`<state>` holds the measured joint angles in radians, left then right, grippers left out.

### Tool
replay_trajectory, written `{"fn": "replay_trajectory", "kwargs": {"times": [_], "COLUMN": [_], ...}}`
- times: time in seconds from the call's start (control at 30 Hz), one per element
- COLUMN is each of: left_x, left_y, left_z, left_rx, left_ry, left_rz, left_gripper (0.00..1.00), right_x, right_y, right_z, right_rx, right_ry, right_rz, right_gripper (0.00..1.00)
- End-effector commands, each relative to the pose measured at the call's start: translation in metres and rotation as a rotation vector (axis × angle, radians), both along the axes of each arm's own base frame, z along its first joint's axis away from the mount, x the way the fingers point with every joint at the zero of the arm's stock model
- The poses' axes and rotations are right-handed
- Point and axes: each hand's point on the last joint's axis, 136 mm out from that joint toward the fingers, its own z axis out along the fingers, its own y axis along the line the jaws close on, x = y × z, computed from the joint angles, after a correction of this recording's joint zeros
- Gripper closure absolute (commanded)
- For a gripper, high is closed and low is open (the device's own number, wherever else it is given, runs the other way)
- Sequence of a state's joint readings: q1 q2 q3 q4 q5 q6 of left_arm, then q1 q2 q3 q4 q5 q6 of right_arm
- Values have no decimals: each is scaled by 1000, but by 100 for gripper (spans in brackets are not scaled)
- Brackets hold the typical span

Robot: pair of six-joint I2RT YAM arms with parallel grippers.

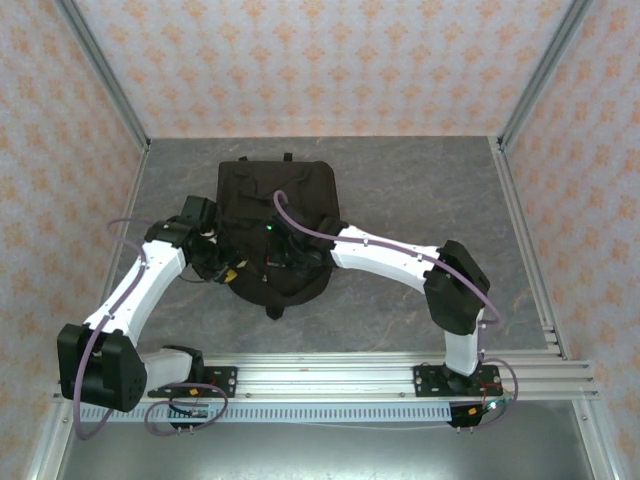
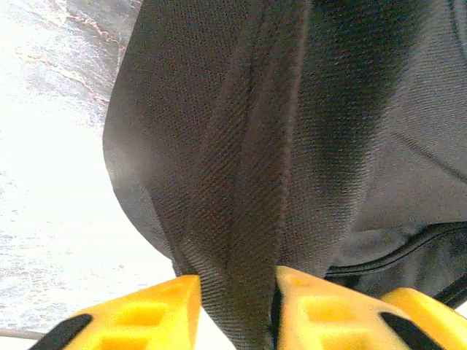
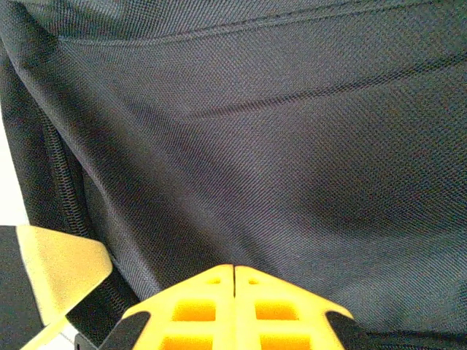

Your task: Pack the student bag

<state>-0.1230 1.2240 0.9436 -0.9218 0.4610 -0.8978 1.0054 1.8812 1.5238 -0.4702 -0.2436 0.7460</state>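
The student bag [image 1: 275, 200] lies flat on the grey, marbled tabletop [image 1: 400, 190], a little left of the middle and well out from the arm bases. Its long axis runs near to far. The squarer end lies far, and the rounded end, with what looks like a small loop, points toward the near edge.

Both arms reach in over that near half. The left hand [image 2: 235, 281] is at the bag's left near edge, and its yellow fingers [image 2: 153, 302] stand either side of a raised fold of black cloth. The fold fills the gap and touches both fingers, so I take it the hand is clamped on the bag. From there the ridge of cloth runs straight away from the hand, with the pale tabletop showing to its left.

The right hand [image 3: 233, 271] comes in from the right onto the near middle of the bag. Its two fingers are pressed together with nothing between them, the tips close to the cloth. I cannot tell whether they touch it.

The bag is a soft, coarse-woven black fabric that sags and creases, with stitched seams and a zipper line along its left side. It will likely give way rather than lift as one piece.
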Motion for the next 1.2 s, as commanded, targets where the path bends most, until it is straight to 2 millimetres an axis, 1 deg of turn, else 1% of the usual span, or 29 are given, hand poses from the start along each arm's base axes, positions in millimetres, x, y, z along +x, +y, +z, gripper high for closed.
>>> {"fn": "replay_trajectory", "kwargs": {"times": [0.0,0.2,0.23,0.33,0.47,0.6,0.73,0.87,1.17], "left_x": [-15,-20,-21,-23,-26,-28,-28,-27,-24], "left_y": [4,7,8,15,26,36,39,42,46], "left_z": [-10,-10,-9,-5,-4,-5,-5,-5,-5], "left_rx": [29,52,57,82,102,108,118,125,139], "left_ry": [64,83,82,75,80,87,84,84,74], "left_rz": [-6,-41,-47,-48,-32,-13,-11,-8,-3], "left_gripper": [77,99,100,100,100,100,100,100,100], "right_x": [-6,-20,-22,-26,-32,-36,-35,-35,-24], "right_y": [3,4,3,-4,-12,-21,-31,-41,-71], "right_z": [21,17,16,15,17,20,21,16,7], "right_rx": [8,-40,-50,-93,-138,-148,-173,-216,-304], "right_ry": [-58,-81,-86,-115,-157,-184,-219,-241,-302], "right_rz": [43,119,128,156,194,221,229,240,217], "right_gripper": [100,100,100,100,100,100,100,100,100]}}
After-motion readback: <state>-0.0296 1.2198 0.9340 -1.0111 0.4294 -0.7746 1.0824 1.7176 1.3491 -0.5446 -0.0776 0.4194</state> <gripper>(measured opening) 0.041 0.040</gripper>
